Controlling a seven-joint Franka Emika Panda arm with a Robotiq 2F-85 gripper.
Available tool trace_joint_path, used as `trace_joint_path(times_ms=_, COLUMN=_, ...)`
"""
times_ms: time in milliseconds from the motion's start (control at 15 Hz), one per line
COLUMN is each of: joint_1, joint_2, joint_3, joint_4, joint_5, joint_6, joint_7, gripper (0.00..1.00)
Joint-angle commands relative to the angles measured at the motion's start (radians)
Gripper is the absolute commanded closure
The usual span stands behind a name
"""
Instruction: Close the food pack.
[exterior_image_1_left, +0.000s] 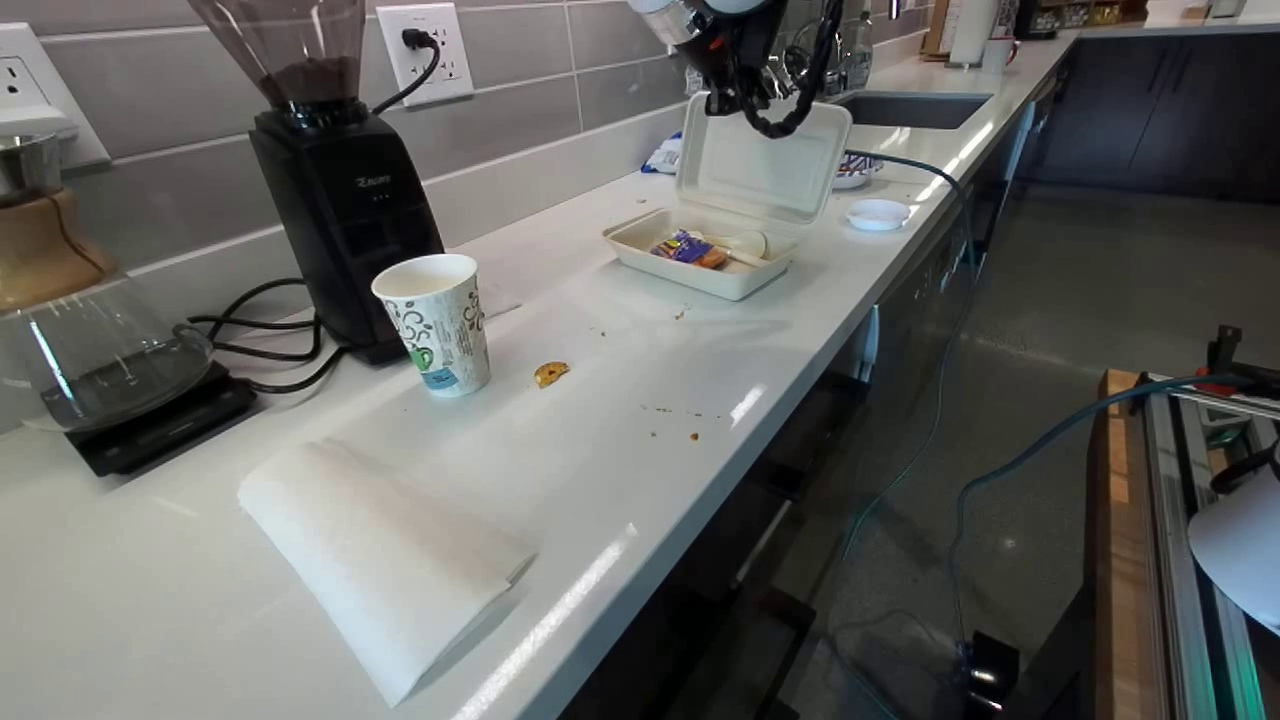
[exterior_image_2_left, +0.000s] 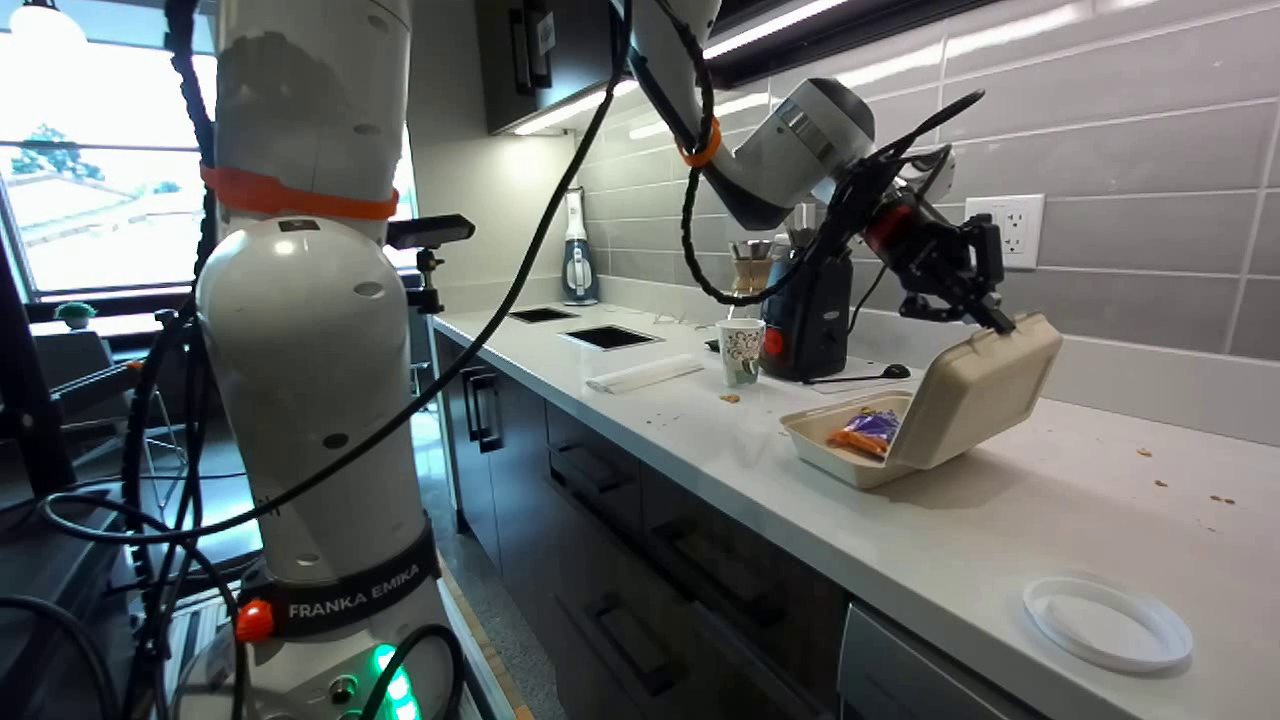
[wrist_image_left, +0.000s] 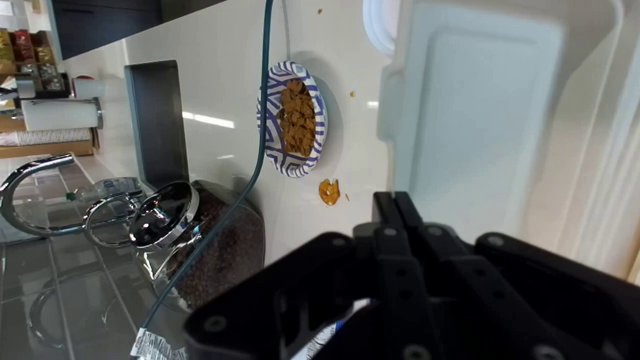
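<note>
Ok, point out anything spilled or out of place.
Crumbs dot the counter, a golden food piece lies near the paper cup, another piece beside the patterned bowl; outside any container, they look spilled.

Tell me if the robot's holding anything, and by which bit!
Can't tell for sure: the gripper looks shut at the top edge of the food pack's lid, maybe pinching it.

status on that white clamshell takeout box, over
Black pincer shut at edge of raised white lid, grip unclear. White clamshell box open. Orange-and-purple food and pale spoon inside, unlikely to block.
</note>
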Motion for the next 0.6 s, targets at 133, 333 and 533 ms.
trace_joint_path(times_ms=133, joint_1=0.003, joint_2=-0.022, joint_3=0.012, joint_4=-0.093, joint_5=-0.111, joint_6=-0.004, joint_7=0.024, gripper=0.99)
trace_joint_path(times_ms=333, joint_1=-0.006, joint_2=-0.005, joint_3=0.018, joint_4=-0.067, joint_5=-0.088, joint_6=-0.002, joint_7=0.015, gripper=0.98)
trace_joint_path(times_ms=533, joint_1=-0.005, joint_2=-0.016, joint_3=0.022, joint_4=-0.081, joint_5=-0.088, joint_6=-0.002, joint_7=0.023, gripper=0.98)
